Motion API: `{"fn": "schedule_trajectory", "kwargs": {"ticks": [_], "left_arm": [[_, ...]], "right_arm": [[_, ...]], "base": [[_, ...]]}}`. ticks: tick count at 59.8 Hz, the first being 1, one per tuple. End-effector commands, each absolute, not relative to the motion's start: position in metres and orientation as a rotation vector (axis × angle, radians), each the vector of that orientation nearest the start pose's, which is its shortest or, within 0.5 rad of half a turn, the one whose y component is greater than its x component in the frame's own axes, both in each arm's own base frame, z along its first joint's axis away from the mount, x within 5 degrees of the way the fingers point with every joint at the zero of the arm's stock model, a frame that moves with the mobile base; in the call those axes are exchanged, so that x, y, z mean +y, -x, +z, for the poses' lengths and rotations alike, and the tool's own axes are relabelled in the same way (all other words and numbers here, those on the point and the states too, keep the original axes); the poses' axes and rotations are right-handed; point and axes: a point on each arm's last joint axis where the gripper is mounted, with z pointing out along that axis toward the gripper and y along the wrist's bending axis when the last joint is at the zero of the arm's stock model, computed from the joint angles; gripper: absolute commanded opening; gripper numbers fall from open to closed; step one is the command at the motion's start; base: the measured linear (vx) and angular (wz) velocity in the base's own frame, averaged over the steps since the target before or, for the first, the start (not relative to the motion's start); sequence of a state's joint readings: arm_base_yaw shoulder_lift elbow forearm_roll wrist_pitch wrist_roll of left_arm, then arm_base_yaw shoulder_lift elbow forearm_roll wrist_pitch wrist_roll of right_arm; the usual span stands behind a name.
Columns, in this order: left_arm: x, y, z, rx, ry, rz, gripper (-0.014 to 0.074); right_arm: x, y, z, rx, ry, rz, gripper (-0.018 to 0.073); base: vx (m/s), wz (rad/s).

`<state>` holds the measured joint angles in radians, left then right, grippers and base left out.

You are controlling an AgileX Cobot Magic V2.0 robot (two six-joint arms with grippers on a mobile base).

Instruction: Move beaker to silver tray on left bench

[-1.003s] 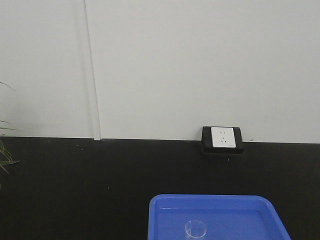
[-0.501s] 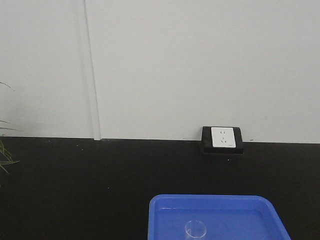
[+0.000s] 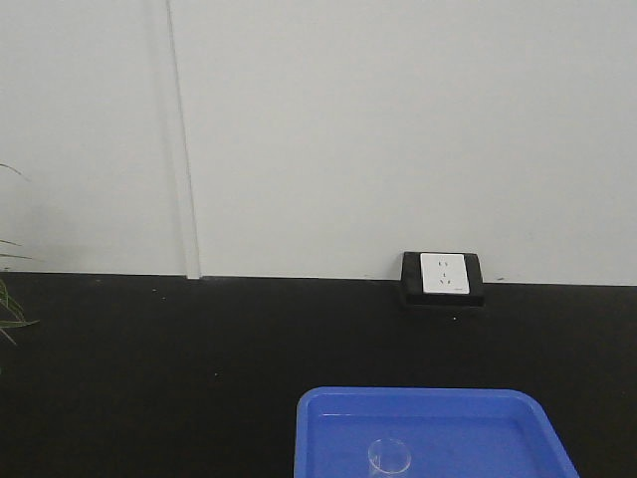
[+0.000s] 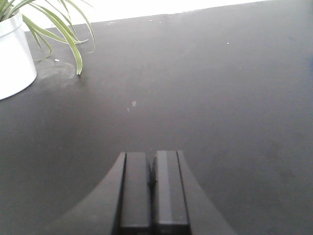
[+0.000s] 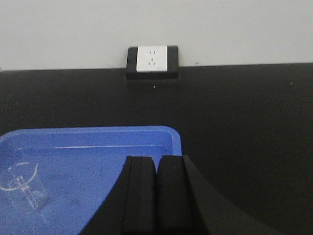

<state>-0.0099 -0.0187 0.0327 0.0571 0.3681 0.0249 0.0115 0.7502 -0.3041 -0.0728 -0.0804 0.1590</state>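
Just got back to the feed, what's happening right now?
Nothing is held yet. The beaker stands upright in the blue tray, untouched. The right tool is shut and empty, to its right; the left tool is shut over the black bench near a potted plant. No silver tray in view.

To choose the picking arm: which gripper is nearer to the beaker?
Right. The beaker stands just left of the right gripper; the left gripper faces only bench and a potted plant.

Front and right-wrist views: common blue tray [image 3: 478, 433]
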Motion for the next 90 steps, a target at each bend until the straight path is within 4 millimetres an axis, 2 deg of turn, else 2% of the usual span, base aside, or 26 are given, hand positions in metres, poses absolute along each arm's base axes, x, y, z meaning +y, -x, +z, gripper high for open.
{"fn": "schedule_trajectory", "kwargs": {"ticks": [1, 15, 23, 33, 40, 44, 50, 56, 68, 74, 78, 90], "left_arm": [[0.001, -0.054, 0.170, 1.798, -0.070, 0.057, 0.0001], [0.001, -0.054, 0.170, 1.798, -0.070, 0.057, 0.0001], [0.001, -0.054, 0.170, 1.798, -0.070, 0.057, 0.0001], [0.001, -0.054, 0.170, 1.798, -0.070, 0.057, 0.0001], [0.001, -0.054, 0.170, 1.798, -0.070, 0.057, 0.0001], [0.001, -0.054, 0.170, 1.798, -0.070, 0.057, 0.0001], [0.001, -0.054, 0.170, 1.798, -0.070, 0.057, 0.0001], [0.001, -0.054, 0.170, 1.798, -0.070, 0.057, 0.0001], [0.001, -0.054, 0.170, 1.798, -0.070, 0.057, 0.0001], [0.001, -0.054, 0.170, 1.798, -0.070, 0.057, 0.0001], [0.001, -0.054, 0.170, 1.798, -0.070, 0.057, 0.0001], [0.001, -0.054, 0.170, 1.798, -0.070, 0.057, 0.0001]], "right_arm": [[0.003, -0.166, 0.264, 1.738, -0.047, 0.079, 0.0000], [0.004, -0.189, 0.248, 1.764, -0.043, 0.090, 0.0083], [0.004, -0.198, 0.238, 1.806, -0.044, 0.092, 0.0218], [0.005, -0.207, 0.232, 1.780, -0.043, 0.102, 0.0415], [0.006, -0.214, 0.227, 1.768, -0.043, 0.117, 0.0505], [0.009, -0.219, 0.220, 1.785, 0.027, 0.113, 0.0538], [0.023, -0.224, 0.209, 1.775, 0.287, 0.129, 0.0544], [0.035, -0.229, 0.197, 1.745, 0.437, 0.215, 0.0544], [0.048, -0.239, 0.171, 1.761, 0.500, 0.346, 0.0544], [0.065, -0.248, 0.159, 1.789, 0.561, 0.401, 0.0544], [0.078, -0.257, 0.152, 1.799, 0.597, 0.422, 0.0544], [0.102, -0.291, 0.140, 1.813, 0.543, 0.435, 0.0544]], "base": [[0.00, 0.00], [0.00, 0.00], [0.00, 0.00], [0.00, 0.00], [0.00, 0.00], [0.00, 0.00], [0.00, 0.00], [0.00, 0.00], [0.00, 0.00], [0.00, 0.00], [0.00, 0.00], [0.00, 0.00]]}}
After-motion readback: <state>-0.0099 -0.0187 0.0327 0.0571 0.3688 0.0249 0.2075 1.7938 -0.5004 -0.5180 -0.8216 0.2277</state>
